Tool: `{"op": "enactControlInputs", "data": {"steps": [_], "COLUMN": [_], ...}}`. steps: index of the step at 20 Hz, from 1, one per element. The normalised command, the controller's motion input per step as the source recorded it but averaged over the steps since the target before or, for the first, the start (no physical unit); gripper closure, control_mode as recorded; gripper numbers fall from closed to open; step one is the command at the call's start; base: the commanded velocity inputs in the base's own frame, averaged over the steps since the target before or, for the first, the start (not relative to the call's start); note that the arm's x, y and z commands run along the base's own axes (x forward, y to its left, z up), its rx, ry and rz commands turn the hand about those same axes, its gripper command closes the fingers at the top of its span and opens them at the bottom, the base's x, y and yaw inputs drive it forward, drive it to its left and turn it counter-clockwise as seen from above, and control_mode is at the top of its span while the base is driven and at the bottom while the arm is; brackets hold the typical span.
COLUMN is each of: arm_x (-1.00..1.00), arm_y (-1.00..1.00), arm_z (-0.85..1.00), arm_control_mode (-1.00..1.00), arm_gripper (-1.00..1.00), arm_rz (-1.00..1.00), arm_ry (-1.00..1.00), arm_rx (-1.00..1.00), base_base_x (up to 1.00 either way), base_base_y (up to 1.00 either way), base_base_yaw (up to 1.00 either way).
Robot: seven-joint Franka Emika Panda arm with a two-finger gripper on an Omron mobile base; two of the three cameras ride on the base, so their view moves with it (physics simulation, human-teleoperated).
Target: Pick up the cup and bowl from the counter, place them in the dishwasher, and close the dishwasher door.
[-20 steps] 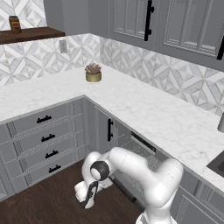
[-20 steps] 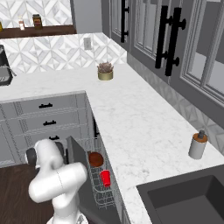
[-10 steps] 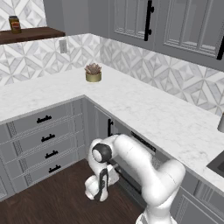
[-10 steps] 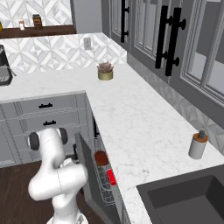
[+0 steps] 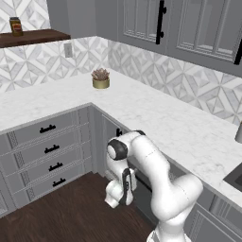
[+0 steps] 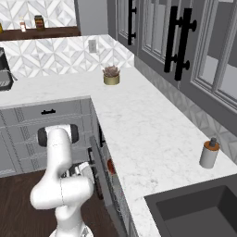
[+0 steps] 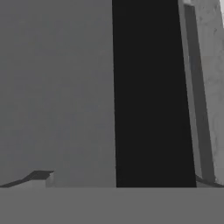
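Claw (image 5: 124, 186) first: from my left base camera it hangs low in front of the cabinets, below the worktop (image 5: 156, 118), pointing towards the dishwasher door; its jaws stand spread, with nothing between them. On that white marbled worktop, near the back corner, I count one small gold plant pot (image 5: 100, 83) with a reddish plant. Four grey drawers (image 5: 49, 151), each with one black handle, stack under the left run. One brown jar (image 5: 16, 26) stands on the wooden shelf (image 5: 30, 37).

From my right base camera, the dishwasher door (image 6: 96, 159) is a flat grey panel, tilted nearly upright just beside the arm, leaving a narrow gap. Through that gap I see part of the reddish-brown bowl in the grey wire rack (image 6: 115, 190) of the dishwasher. I cannot make out the cup. One grey soap dispenser (image 6: 209, 153) stands near the worktop's sink edge, beside one dark sink (image 6: 199, 210). The plant pot sits by the back wall.

From my hand camera, a smooth grey panel lies beside a black vertical band, close up; I cannot tell which surfaces they are.
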Motion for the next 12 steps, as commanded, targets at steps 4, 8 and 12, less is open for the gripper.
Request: {"op": "enactControlInputs", "data": {"steps": [4, 8, 12], "arm_x": [0.48, 0.51, 0.46], "arm_y": [-1.00, -0.97, -0.89], "arm_z": [0.00, -0.04, -0.16], "arm_control_mode": [-1.00, -1.00, -1.00], "arm_gripper": [-1.00, -1.00, -1.00], "arm_rz": [0.01, 0.00, 0.00], "arm_ry": [0.04, 0.10, 0.12], "arm_rx": [0.12, 0.09, 0.06], "base_base_x": [0.00, 0.00, 0.00], "base_base_y": [0.00, 0.00, 0.00], "base_base_yaw": [0.00, 0.00, 0.00]}}
